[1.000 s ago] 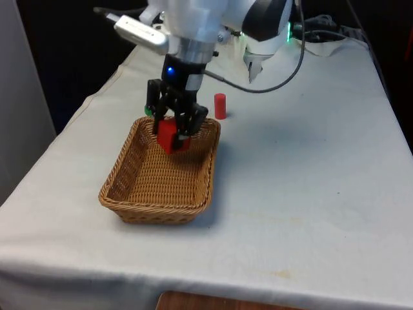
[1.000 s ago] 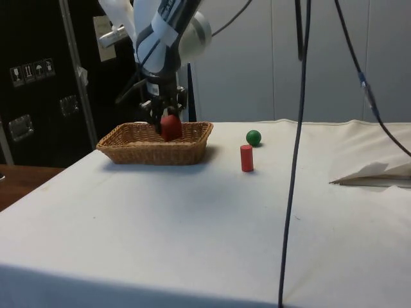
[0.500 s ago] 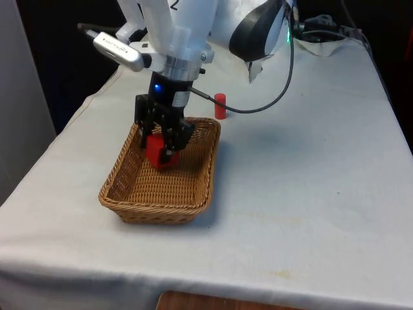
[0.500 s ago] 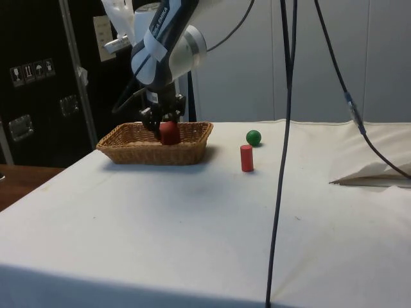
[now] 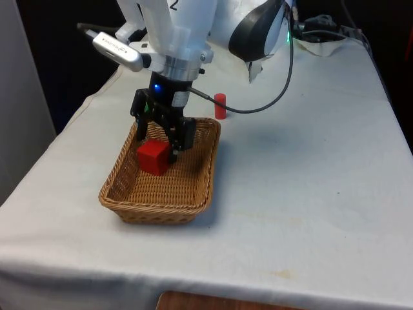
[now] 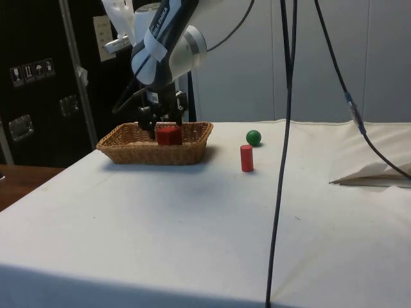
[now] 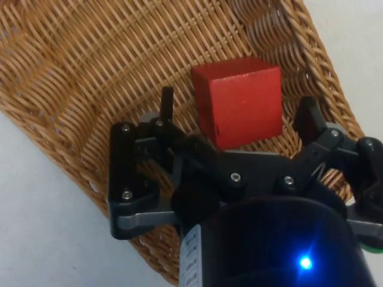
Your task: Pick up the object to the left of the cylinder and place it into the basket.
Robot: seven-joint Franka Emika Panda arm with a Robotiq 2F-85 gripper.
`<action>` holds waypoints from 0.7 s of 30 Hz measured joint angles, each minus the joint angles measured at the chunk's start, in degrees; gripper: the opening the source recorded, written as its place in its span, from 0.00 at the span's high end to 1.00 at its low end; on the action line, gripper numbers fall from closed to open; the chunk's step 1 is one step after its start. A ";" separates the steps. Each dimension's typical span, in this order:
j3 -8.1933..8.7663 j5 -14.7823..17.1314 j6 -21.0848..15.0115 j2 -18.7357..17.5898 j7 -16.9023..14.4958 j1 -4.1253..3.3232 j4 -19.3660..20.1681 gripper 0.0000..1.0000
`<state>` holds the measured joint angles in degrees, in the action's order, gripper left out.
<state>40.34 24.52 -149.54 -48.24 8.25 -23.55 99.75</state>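
Where the front view looked down, the red wooden cube [image 5: 153,158] lay inside the woven wicker basket [image 5: 129,197], the black two-finger gripper [image 5: 160,131] spread just above it. Side view: cube [image 6: 169,135] probably resting, not falling. Wrist view: both fingers [image 7: 166,104] stood clear of the cube [image 7: 239,99], so a straight, unhurried lift would have avoided snagging the weave.

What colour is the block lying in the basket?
Red: the block shows best in the wrist view.

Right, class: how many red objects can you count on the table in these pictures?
2. A red cube lies inside the basket beneath the open tool; a red cylinder stands upright on the cloth outside the basket, near a green ball.
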 measured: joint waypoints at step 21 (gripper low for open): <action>1.89 0.00 3.04 3.84 -0.46 -0.86 1.83 0.00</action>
<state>42.23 24.52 -146.51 -44.40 7.79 -24.41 101.59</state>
